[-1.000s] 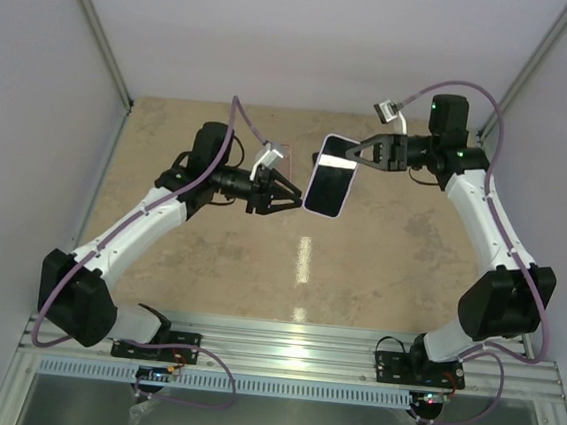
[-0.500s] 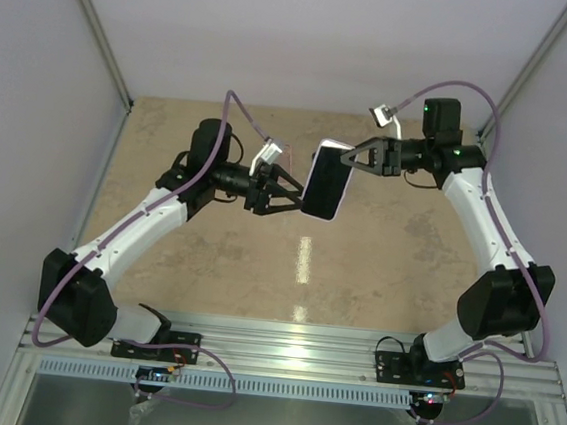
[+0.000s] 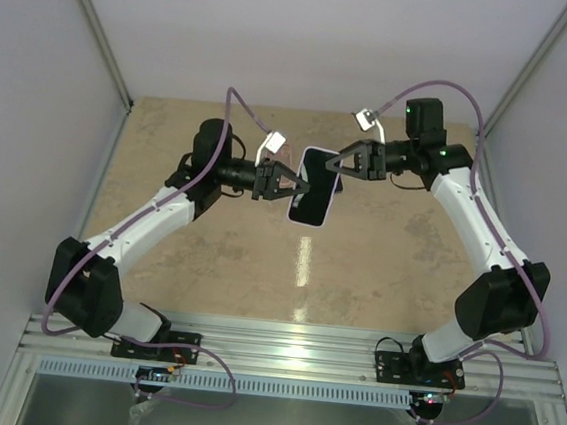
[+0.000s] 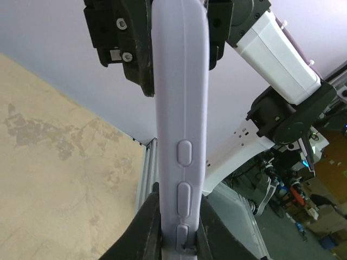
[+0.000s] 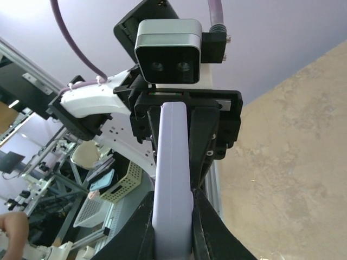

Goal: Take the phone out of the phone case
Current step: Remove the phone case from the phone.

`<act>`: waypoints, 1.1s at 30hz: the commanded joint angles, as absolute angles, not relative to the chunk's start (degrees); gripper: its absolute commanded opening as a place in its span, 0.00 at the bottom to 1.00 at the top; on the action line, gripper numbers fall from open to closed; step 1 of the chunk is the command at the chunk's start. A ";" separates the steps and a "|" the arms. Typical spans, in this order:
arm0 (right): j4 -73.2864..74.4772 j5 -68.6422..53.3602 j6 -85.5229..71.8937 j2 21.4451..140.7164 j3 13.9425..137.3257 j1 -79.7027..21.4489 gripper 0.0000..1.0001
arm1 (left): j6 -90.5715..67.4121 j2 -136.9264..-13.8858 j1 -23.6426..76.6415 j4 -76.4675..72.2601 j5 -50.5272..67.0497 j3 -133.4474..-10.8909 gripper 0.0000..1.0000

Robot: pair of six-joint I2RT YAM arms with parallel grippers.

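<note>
My left gripper (image 3: 293, 186) and right gripper (image 3: 338, 164) are each closed on opposite long sides of the phone case (image 4: 180, 108), phone (image 3: 313, 193) inside, hanging between them; I should hold one side firm and peel the rim slowly

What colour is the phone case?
Pale lavender; the phone case shows best in the left wrist view.

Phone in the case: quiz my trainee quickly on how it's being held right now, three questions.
1. True or false: the phone is lifted off the table.
2. Left fingers and right fingers: how many pairs clamp it? A none, B one, C both.
3. Fill in: the case edge in the left wrist view shows raised ____.
Key: 1 true; 2 C; 3 buttons.
</note>
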State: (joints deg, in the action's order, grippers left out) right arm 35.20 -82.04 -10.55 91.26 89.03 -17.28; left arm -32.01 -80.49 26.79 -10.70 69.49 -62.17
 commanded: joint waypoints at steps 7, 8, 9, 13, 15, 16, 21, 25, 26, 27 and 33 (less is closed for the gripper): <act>32.40 -84.93 -13.71 92.84 90.28 -17.14 0.45 | -36.52 -80.61 26.85 -18.55 71.59 -61.92 0.00; 32.39 -85.11 -13.64 92.75 89.68 -17.14 0.56 | -37.36 -80.77 26.45 -19.23 71.69 -62.36 0.00; 32.29 -85.31 -13.48 92.50 88.66 -17.18 0.63 | -38.97 -81.04 26.14 -20.82 71.70 -62.51 0.00; 31.93 -85.28 -12.19 91.02 85.16 -18.25 0.62 | -51.28 -81.93 23.99 -34.46 71.46 -60.57 0.00; 31.81 -84.54 -11.51 90.14 83.75 -19.53 0.56 | -59.16 -82.65 23.28 -42.51 71.20 -59.22 0.00; 31.82 -83.89 -11.16 89.87 83.31 -20.12 0.53 | -60.95 -83.03 23.15 -44.91 71.17 -59.03 0.00; 31.72 -82.51 -11.19 90.56 84.16 -21.26 0.40 | -62.32 -83.47 23.16 -46.07 70.72 -58.98 0.00; 31.67 -81.56 -11.98 91.93 86.66 -21.71 0.32 | -62.32 -82.95 23.18 -45.63 69.46 -57.65 0.00; 31.62 -81.41 -12.05 92.25 87.17 -21.94 0.29 | -62.36 -82.90 23.20 -45.57 69.19 -57.46 0.00; 31.52 -81.39 -12.17 92.40 87.46 -22.13 0.26 | -62.32 -82.87 23.18 -45.42 69.16 -57.37 0.00; 30.69 -81.36 -13.24 92.63 87.76 -22.41 0.01 | -57.25 -82.48 23.12 -38.56 68.36 -58.23 0.00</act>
